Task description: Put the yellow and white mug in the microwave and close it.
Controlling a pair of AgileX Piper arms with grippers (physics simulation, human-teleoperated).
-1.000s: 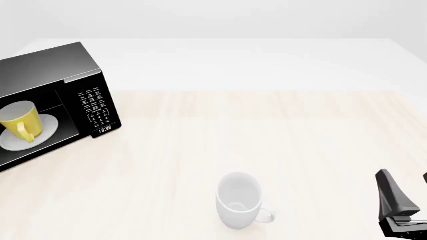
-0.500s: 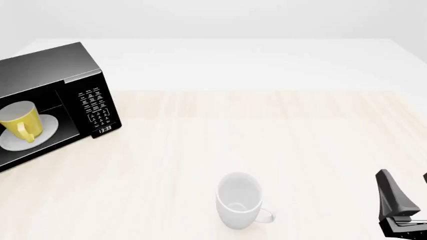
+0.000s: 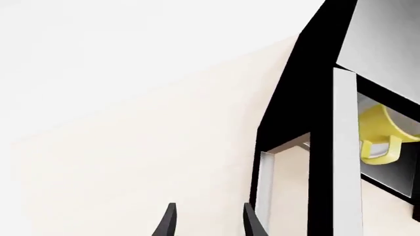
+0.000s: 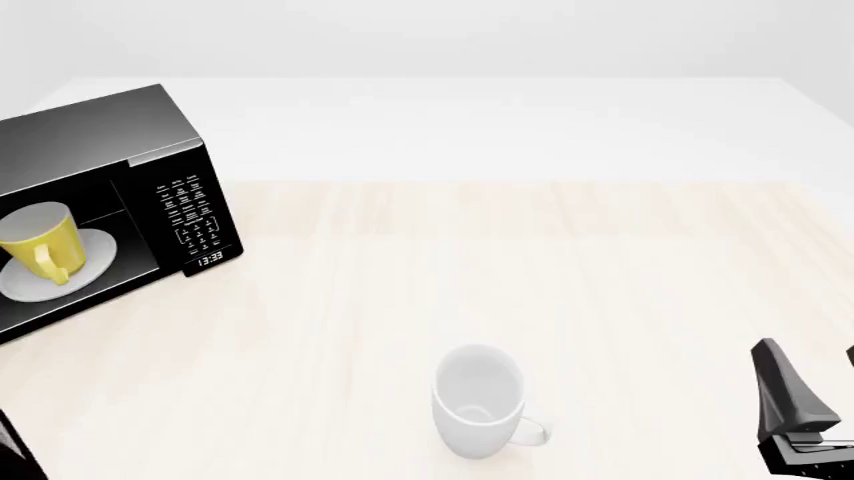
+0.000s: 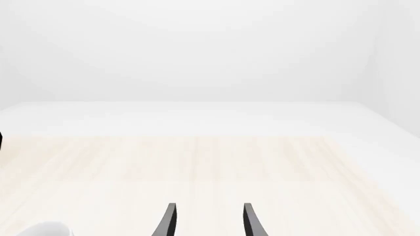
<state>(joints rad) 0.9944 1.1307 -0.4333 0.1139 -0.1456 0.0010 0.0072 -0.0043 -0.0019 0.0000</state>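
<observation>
Front view: yellow and white mug (image 4: 40,243) in microwave (image 4: 100,200), well apart from both empty, parted grippers.

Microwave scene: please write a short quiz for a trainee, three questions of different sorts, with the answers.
1. True or false: the yellow mug stands on the plate inside the microwave.
2. Which claw shows near the front view's right edge: A) left, B) right?
3. Fill in: the white mug stands on the ____.

Key:
1. True.
2. B, the right claw. The left claw shows its fingers in its wrist view, apart and holding nothing.
3. Table.
</observation>
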